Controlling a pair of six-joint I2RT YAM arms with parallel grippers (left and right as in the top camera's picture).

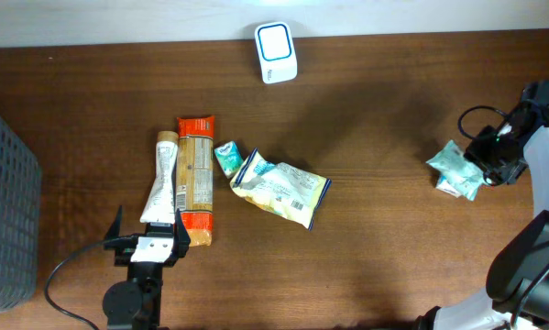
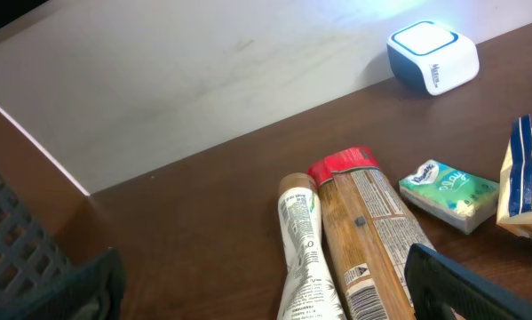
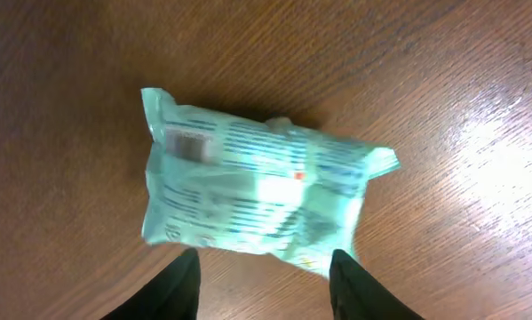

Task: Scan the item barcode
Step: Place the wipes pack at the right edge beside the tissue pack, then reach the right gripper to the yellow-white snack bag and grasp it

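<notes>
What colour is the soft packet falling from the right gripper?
The packet is pale mint green with bluish print, clearest in the right wrist view.

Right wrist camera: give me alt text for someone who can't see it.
A pale green plastic packet is falling printed side up towards a brown wooden table. The right gripper shows at the bottom of the frame, its two dark fingers spread apart and not gripping the packet.
</notes>
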